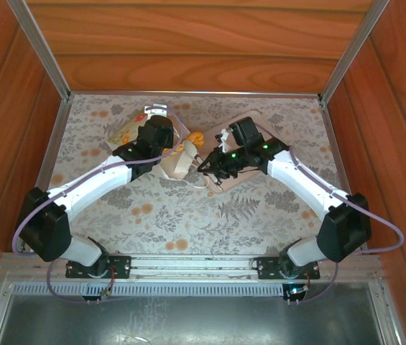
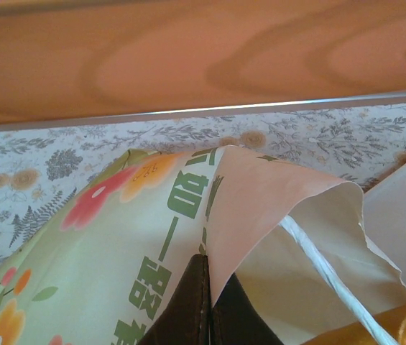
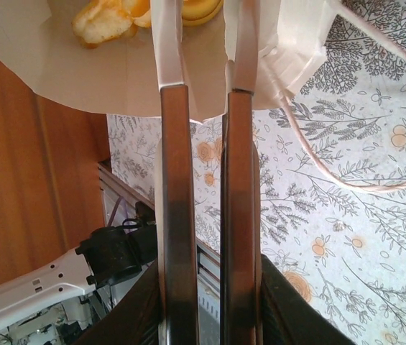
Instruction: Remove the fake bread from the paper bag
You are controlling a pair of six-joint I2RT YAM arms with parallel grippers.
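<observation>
paper bag [image 2: 282,208] rim inside left gripper [image 2: 206,269]

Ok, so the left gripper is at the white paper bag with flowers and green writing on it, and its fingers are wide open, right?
Not quite. The left gripper is at the white paper bag with flowers and green writing, but its fingers are shut, pinching the bag's turned-up paper edge between them. The left wrist view shows it.

Wood-panelled walls [image 1: 188,43], aluminium corner posts [image 1: 41,47], a floral-patterned tabletop [image 1: 210,215], a metal rail [image 1: 188,266] along its near edge.
</observation>
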